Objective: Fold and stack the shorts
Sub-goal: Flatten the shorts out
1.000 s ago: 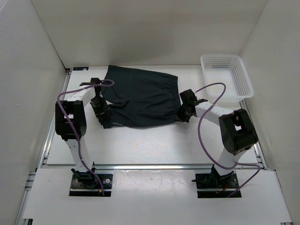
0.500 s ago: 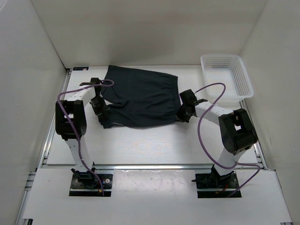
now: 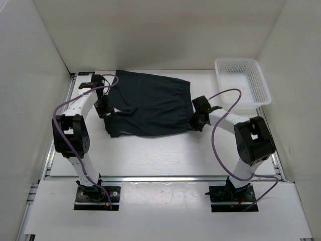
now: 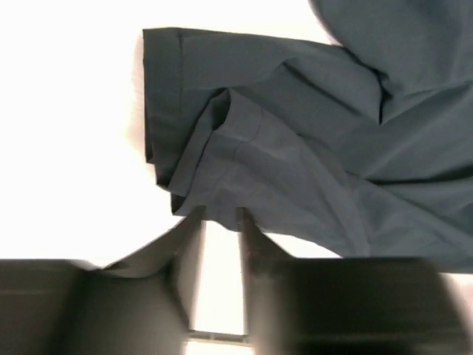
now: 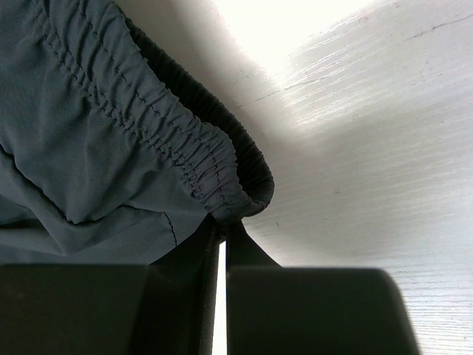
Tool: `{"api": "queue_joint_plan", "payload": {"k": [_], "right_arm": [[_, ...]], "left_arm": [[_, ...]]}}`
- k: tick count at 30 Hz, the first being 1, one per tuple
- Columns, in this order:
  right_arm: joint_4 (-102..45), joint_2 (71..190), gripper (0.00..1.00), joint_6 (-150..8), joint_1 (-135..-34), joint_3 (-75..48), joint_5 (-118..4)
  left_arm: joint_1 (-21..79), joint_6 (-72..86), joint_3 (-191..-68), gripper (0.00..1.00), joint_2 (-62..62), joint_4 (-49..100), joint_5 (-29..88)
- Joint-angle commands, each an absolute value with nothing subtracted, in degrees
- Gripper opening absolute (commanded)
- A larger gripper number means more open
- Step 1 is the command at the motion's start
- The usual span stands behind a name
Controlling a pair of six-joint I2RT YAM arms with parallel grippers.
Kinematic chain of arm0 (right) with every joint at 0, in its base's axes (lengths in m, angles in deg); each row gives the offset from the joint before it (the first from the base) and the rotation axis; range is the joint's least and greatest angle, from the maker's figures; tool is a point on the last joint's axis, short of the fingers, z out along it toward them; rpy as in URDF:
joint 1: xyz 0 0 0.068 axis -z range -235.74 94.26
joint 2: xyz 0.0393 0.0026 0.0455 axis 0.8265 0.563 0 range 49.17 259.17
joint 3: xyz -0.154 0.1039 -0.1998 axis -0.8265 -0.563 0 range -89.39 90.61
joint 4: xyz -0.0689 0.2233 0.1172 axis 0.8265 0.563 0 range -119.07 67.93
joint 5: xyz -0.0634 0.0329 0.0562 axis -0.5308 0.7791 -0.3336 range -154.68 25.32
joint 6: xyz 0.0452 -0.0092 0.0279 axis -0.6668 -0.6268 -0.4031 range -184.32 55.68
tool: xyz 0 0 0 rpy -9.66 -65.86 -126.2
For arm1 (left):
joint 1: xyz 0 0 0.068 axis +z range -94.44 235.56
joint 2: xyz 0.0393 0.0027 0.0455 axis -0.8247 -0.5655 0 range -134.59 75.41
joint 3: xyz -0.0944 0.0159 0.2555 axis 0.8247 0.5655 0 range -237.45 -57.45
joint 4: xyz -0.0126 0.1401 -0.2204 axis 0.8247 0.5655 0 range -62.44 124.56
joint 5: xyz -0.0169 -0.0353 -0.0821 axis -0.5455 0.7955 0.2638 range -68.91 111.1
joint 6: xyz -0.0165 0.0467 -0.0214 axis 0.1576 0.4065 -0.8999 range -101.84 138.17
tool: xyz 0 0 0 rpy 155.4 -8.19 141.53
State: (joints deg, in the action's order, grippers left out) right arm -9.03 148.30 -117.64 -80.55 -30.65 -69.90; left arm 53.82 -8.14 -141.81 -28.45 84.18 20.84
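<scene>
Dark navy shorts (image 3: 150, 103) lie spread out on the white table (image 3: 165, 153), waistband to the right. My left gripper (image 3: 104, 107) is at the shorts' left leg. In the left wrist view its fingertips (image 4: 219, 216) hover above the leg fabric (image 4: 310, 111), with a narrow gap between the fingers. My right gripper (image 3: 193, 123) is at the near right corner of the shorts. In the right wrist view it (image 5: 222, 225) is shut on the gathered elastic waistband (image 5: 170, 126).
A white plastic mesh basket (image 3: 242, 83) stands at the back right of the table. White walls close in the left, back and right sides. Purple cables loop over both arms.
My left gripper has moved back and slightly left along the shorts' left edge, and its arm's elbow has swung outward. The right arm and the shorts' outline look unchanged.
</scene>
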Motion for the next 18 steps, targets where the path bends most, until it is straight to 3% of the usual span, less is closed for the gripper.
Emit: {"api": "queue_joint_plan", "payload": {"k": [1,7,15,18], "right_arm": [[-7.9,147.8,0.0,-116.6,-80.5,-28.7,-70.7],[-7.9,147.8,0.0,-116.6,-80.5,-28.7,-70.7],[-7.4,147.8,0.0,-116.1,-80.5,-28.7,-70.2],[-7.4,147.8,0.0,-116.1,-80.5,-28.1,-70.2]], "left_arm": [[53.5,-7.7,-141.4,0.49,-31.5,83.8,22.5],[53.0,-7.7,-140.0,0.56,-34.6,81.7,23.2],[52.0,-7.7,-140.0,0.47,-37.1,81.7,23.2],[52.0,-7.7,-140.0,0.38,-37.1,81.7,23.2]]}}
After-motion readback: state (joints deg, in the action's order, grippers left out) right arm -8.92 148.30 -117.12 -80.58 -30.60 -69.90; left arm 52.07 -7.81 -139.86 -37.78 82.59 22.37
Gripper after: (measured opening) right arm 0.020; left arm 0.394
